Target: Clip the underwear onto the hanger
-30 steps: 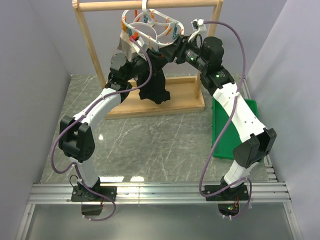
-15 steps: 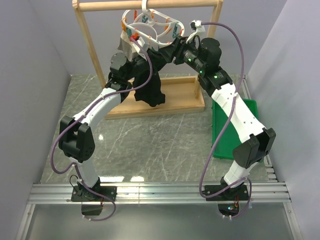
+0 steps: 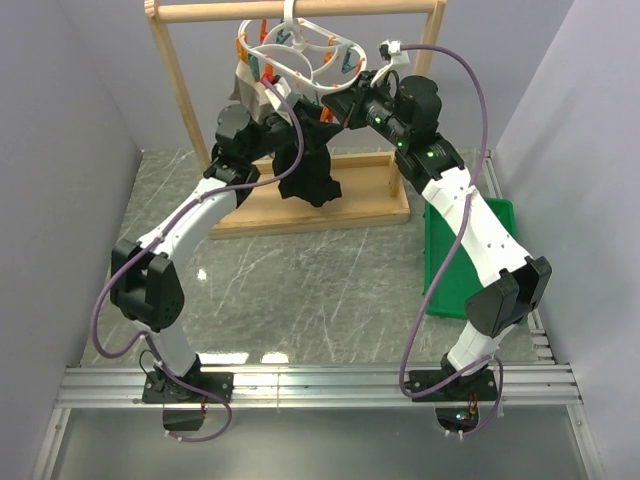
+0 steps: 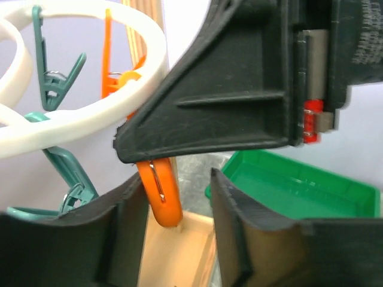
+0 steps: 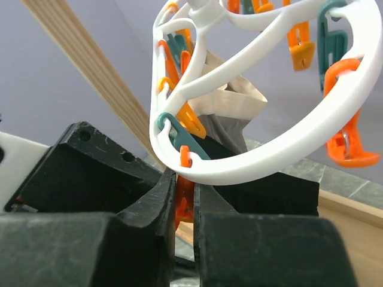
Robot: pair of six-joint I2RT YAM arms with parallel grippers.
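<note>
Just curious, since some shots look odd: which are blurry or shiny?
Top view: sharp, glare patches on the table. Left wrist view: left pincer dark and soft. Right wrist view: hanger crisp, right pincer on an orange peg blurred.

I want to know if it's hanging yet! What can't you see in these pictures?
- Top view: where the underwear meets the hanger; both arms' heads cover it.
- Left wrist view: no underwear shows; a big black arm housing blocks it.
- Right wrist view: the tip of the orange peg, buried between the right fingers.
</note>
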